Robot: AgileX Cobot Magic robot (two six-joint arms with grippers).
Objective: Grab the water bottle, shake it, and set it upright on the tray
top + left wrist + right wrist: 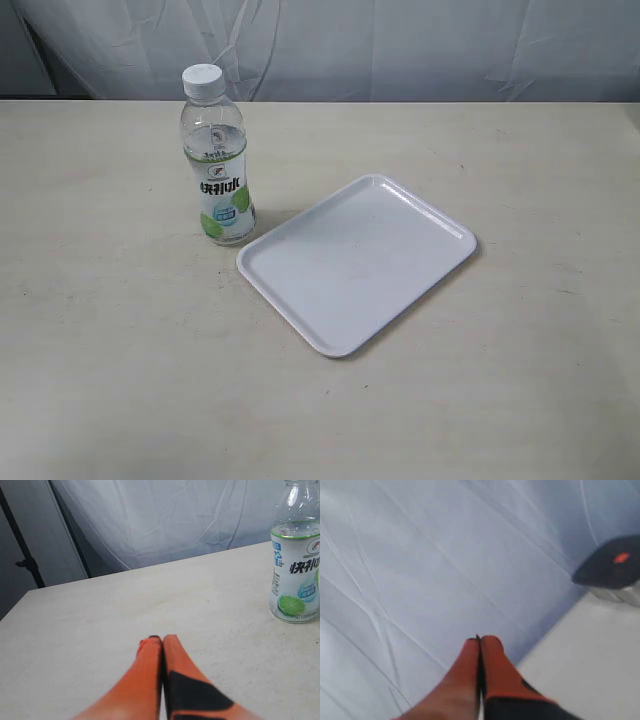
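Orange and black, our left gripper [161, 639] is clenched, tips touching with nothing between them, and it hangs well above the pale table [120, 350]. Our right gripper [480, 639] is clenched and empty too, pointed toward the white backdrop cloth [400, 45] rather than at the work. Neither arm shows in the exterior view. We find the water bottle [217, 160] upright on the table with its white cap [203, 78] screwed on, just beside the left corner of the tray [357, 262] but not on it. The tray lies flat and bare. The left wrist view catches the bottle ahead of the fingers and apart from them, so we judge the pick-up not yet begun, and the right arm, already moving, the likelier one to make it. Our first worry is the closed tips: if they reach in without parting, they would shove a tall, narrow bottle and topple it. A hold on the glossy label or the thin clear wall could slip during the shake, or dent the plastic if we squeeze hard. At the set-down, a base landing on the raised rim would leave the bottle tilted, and it could fall on release, so we would aim for the flat middle.
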